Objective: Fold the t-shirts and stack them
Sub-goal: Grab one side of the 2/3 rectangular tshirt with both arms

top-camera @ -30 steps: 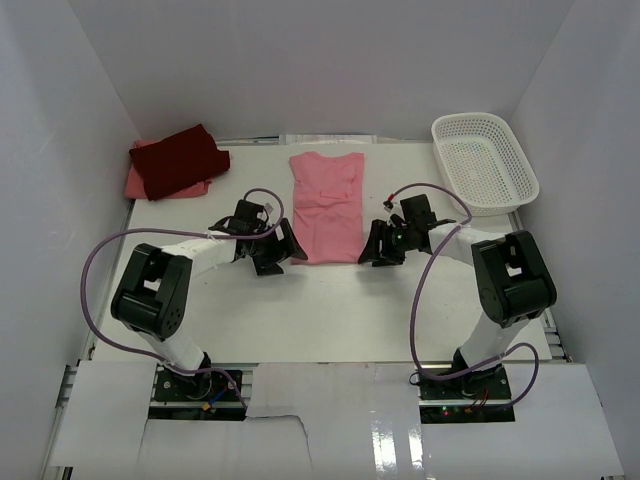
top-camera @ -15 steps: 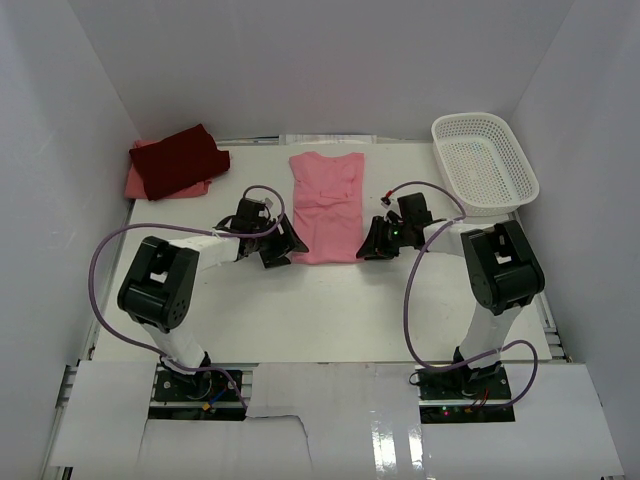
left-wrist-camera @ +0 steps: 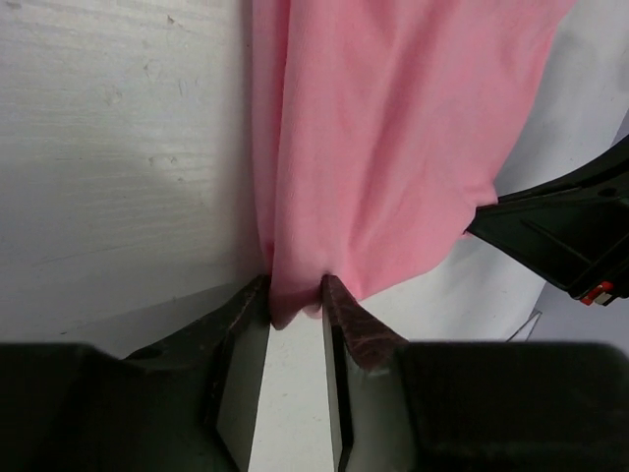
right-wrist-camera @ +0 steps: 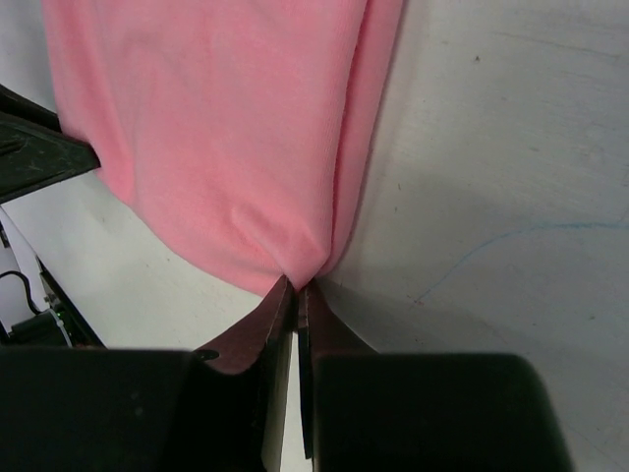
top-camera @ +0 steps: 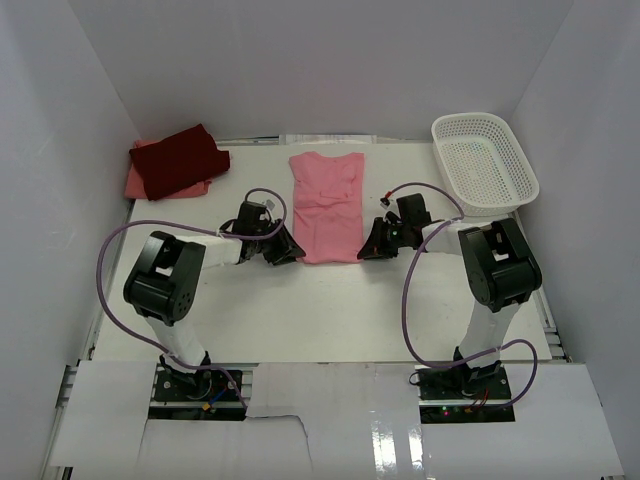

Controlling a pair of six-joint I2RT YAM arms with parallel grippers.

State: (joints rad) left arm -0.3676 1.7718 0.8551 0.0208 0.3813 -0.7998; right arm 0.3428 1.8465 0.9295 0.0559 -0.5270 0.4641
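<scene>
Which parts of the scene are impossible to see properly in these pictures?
Salmon t-shirt: top view, mostly covered by the maroon t-shirt.
Pink t-shirt, near corners: top view, hidden by the left gripper and right gripper.
Pink t-shirt, collar end: both wrist views, cut off by the frame edge.

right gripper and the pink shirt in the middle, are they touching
Touching. The right wrist view shows the right gripper shut on the bottom corner of the pink shirt, with the cloth pinched between its fingertips.

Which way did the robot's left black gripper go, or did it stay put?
Yes, it moved: the left gripper slid rightward onto the light pink cloth t-shirt's near corner.
</scene>
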